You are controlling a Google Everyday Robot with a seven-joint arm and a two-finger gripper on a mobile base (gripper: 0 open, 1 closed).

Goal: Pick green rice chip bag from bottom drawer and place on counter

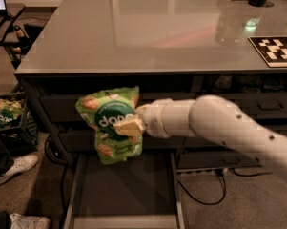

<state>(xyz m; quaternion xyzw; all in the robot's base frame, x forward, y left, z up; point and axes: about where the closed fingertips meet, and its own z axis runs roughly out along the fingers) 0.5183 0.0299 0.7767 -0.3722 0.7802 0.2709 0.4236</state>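
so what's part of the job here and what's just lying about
Job: crinkly green chip bag, held by the end effector above the open dark grey bottom drawer; glossy light grey counter.
Lying about: black-and-white patterned board; black crate of green bags.

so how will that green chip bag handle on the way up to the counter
Probably light: the gripper holds the green rice chip bag clear above the bottom drawer by one side pinch. Likely floppy, since its lower end droops and creases. It may flop over rather than stand on the counter.
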